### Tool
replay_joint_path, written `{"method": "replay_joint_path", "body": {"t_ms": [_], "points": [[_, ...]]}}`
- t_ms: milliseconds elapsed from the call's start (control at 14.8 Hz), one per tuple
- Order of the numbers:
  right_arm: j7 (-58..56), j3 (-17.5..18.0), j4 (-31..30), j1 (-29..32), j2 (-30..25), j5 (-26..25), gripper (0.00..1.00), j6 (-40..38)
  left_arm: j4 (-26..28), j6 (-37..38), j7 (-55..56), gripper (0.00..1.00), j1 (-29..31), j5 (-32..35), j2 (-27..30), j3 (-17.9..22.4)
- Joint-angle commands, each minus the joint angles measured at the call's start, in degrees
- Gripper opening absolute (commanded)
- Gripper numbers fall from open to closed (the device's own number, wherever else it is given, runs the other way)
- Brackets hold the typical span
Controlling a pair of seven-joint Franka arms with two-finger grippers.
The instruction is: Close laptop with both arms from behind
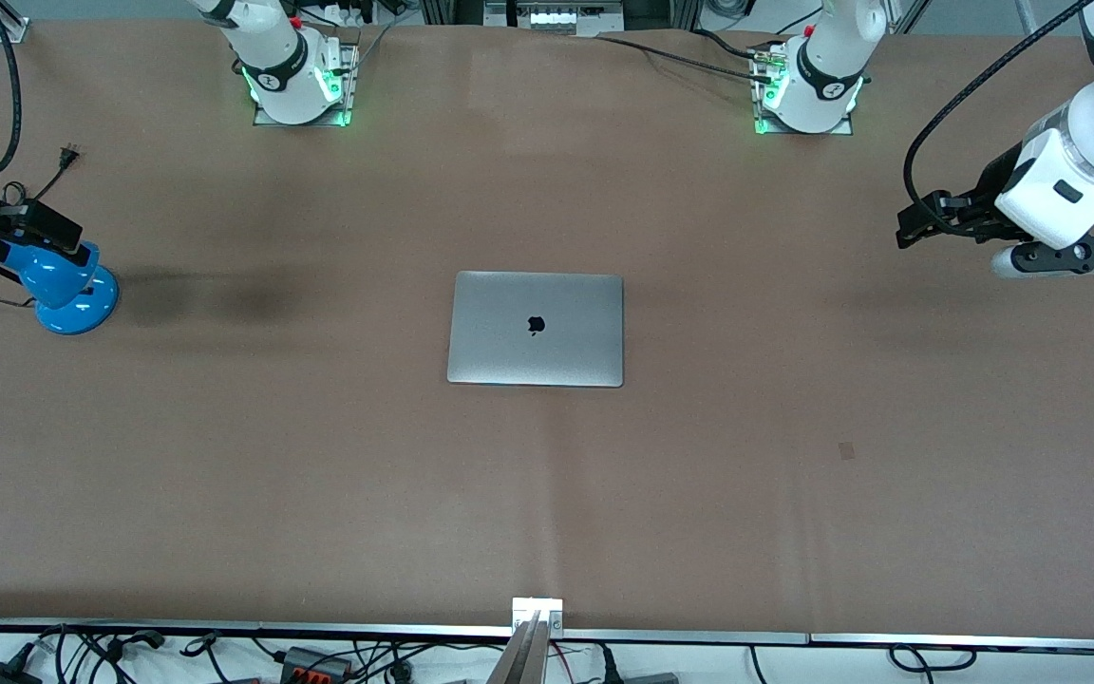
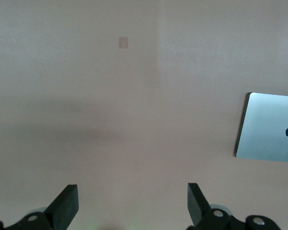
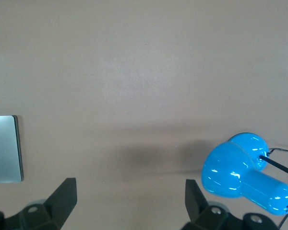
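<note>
The silver-grey laptop (image 1: 536, 329) lies shut and flat in the middle of the brown table, lid up with the black apple logo showing. Its edge also shows in the left wrist view (image 2: 271, 129) and in the right wrist view (image 3: 4, 148). My left gripper (image 1: 917, 228) hangs open and empty over bare table at the left arm's end, well apart from the laptop; its fingers (image 2: 67, 203) stand wide apart. My right gripper (image 1: 58, 228) hangs open and empty over the right arm's end, above a blue lamp; its fingers (image 3: 65, 196) stand wide apart.
A blue desk lamp (image 1: 67, 285) with a black cord stands at the right arm's end of the table, and shows close to the right gripper (image 3: 245, 175). A small square mark (image 1: 846, 450) is on the tabletop. Cables run along the table's near edge (image 1: 319, 632).
</note>
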State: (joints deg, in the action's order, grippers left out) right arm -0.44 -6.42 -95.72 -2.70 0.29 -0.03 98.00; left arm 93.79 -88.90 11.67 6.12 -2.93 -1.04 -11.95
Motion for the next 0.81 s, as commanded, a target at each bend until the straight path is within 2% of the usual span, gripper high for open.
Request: {"method": "replay_joint_path", "body": {"t_ms": [0, 339, 746], "points": [[0.0, 1.75, -0.17, 2.17, -0.46, -0.06, 1.0, -0.53, -0.19, 0.13, -1.04, 1.0, 0.21, -0.59, 0.6, -0.09], [-0.61, 1.85, -0.09, 2.0, -0.9, -0.06, 1.0, -3.07, -0.27, 1.01, -1.12, 1.0, 0.29, -0.59, 0.6, 0.0], [-0.61, 2.02, -0.17, 1.74, -0.9, -0.58, 1.0, -2.55, -0.27, 1.01, -1.12, 1.0, 0.21, -0.59, 0.6, -0.09]]}}
